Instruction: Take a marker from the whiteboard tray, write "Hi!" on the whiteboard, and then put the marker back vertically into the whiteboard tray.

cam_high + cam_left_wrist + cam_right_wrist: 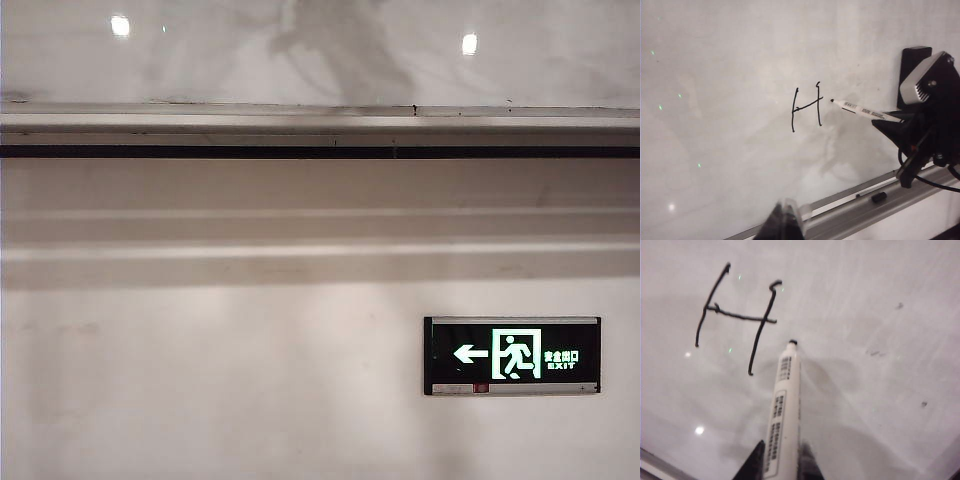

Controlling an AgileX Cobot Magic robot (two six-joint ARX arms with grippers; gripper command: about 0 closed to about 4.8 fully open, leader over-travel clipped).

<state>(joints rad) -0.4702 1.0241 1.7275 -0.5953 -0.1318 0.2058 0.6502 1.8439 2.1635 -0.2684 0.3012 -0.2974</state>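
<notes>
A handwritten "H" [806, 107] stands on the whiteboard [730, 75]; the green exit sign [512, 355] reads "EXIT".

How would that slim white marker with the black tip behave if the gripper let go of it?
The slim white marker, pinched by the right gripper near the whiteboard, looks stiff and probably light. Its round, smooth barrel would likely roll on the whiteboard tray and may slip if pressed hard. The left gripper sits idle.
</notes>
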